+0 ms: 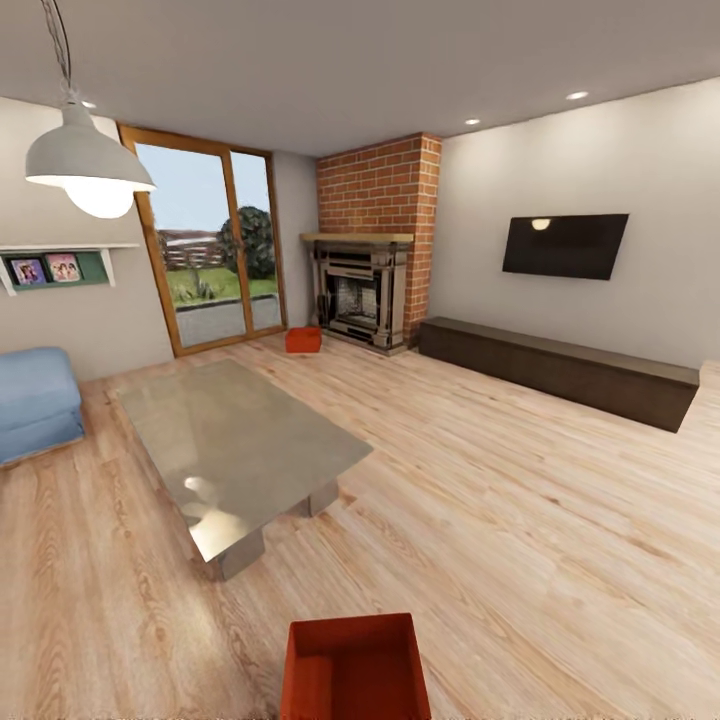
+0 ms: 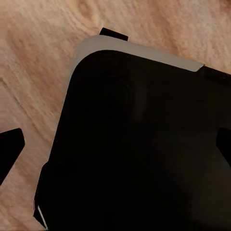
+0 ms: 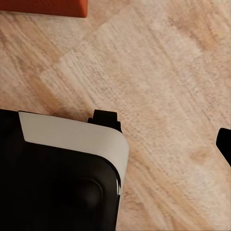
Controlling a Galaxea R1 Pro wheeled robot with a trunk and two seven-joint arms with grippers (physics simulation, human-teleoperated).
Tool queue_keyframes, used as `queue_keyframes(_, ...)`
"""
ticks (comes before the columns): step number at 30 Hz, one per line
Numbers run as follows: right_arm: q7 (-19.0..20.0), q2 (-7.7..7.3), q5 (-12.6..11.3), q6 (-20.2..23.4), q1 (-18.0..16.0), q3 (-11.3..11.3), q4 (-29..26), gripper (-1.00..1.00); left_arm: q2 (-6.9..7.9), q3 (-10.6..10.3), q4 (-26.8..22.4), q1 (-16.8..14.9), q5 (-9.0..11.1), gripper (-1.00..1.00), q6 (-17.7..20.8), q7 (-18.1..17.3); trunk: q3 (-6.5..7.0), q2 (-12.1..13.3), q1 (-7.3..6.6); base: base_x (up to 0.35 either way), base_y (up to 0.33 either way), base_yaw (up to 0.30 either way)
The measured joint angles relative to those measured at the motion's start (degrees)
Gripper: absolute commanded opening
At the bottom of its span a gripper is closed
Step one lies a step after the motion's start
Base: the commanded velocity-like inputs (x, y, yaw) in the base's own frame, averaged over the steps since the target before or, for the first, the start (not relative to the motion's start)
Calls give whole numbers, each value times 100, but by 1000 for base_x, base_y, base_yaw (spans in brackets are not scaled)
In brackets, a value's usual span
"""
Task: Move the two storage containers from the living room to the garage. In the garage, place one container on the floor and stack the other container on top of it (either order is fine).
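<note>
I am in the living room, over the wood-plank flooring [image 1: 520, 520]. One orange-red storage container [image 1: 355, 668] sits close in front of me at the lower edge of the head view, open side up. Its edge shows as an orange strip [image 3: 43, 6] in the right wrist view. The other storage container [image 1: 303, 340] rests far off on the planks beside the brick fireplace [image 1: 368, 290]. My left gripper [image 2: 117, 147] hangs open above my black base [image 2: 139, 159], with one fingertip [image 2: 10, 150] at each side. My right gripper [image 3: 115, 144] hangs open and empty over the planks.
A grey glass-topped low table [image 1: 235, 440] stands ahead on the left, with a blue sofa [image 1: 35, 400] to the left of it. A long dark cabinet [image 1: 560, 370] runs along the right wall under a TV [image 1: 565, 245]. Wood-framed glass doors [image 1: 215, 250] close the far wall.
</note>
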Motion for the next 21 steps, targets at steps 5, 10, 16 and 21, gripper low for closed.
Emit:
queue_keyframes(5,9,3,6,0,0,2,1,100,159,-3,0,0,-22,100,-1,0,-46,0,0,0,0,0)
queue_keyframes(10,19,1,6,7,0,4,2,100,141,-9,3,0,-10,100,-1,0,-93,0,0,0,0,0)
queue_keyframes(16,38,0,6,16,0,13,7,100,169,-12,4,0,-15,100,-1,0,-149,0,0,0,0,0)
queue_keyframes(21,65,-8,6,19,0,8,8,100,152,-13,4,0,-16,100,-1,0,-195,0,0,0,0,0)
